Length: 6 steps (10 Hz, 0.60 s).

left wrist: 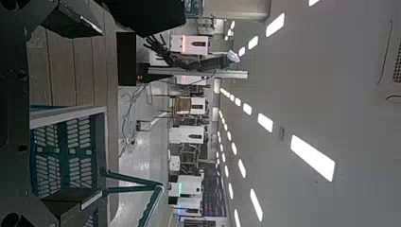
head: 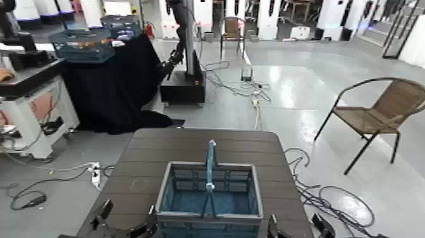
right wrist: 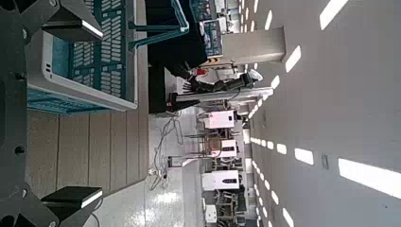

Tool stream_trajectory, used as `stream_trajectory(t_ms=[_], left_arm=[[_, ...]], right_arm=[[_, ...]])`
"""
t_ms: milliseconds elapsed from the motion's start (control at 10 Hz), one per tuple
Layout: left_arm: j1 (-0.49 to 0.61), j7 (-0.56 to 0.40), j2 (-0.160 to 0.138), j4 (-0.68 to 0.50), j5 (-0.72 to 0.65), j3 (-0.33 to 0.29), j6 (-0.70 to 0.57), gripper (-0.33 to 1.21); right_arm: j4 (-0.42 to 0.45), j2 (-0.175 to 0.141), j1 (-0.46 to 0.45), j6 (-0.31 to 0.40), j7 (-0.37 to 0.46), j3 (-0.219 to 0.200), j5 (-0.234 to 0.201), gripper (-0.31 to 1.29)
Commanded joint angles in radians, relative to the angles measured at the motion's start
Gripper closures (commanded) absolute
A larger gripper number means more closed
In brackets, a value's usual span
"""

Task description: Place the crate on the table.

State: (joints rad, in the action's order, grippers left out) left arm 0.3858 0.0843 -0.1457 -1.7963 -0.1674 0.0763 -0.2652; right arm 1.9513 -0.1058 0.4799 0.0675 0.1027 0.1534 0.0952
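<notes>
Your left hand [head: 126,218], at the crate's eight o'clock, stood wide open and empty; your right hand [head: 298,223], at four o'clock, likewise. Between them the blue crate [head: 210,217] sat on the brown table [head: 142,166], handle [head: 209,166] at twelve. The placing looked done; next, you needed to draw both hands outward without nudging its rim.

Black-draped table [head: 117,79] far left, teal crates [head: 82,45] on it; white workbench [head: 35,117] just beside. Wicker chair [head: 379,111] on the right, another chair [head: 232,35] farther back, loose cables [head: 335,199] on the floor, power strip [head: 95,175] at left
</notes>
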Motion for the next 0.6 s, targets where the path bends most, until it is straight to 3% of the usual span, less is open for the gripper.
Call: stream_trajectory(t_ms=[100, 600], left_arm=[[-0.002, 0.0, 0.0, 0.006, -0.003, 0.003, -0.005, 0.11], [-0.001, -0.005, 0.005, 0.006, -0.003, 0.002, -0.011, 0.11]], right_arm=[[-0.002, -0.002, -0.001, 0.0, 0.0, 0.002, 0.0, 0.15], [0.001, 0.003, 0.002, 0.002, 0.002, -0.002, -0.002, 0.15]])
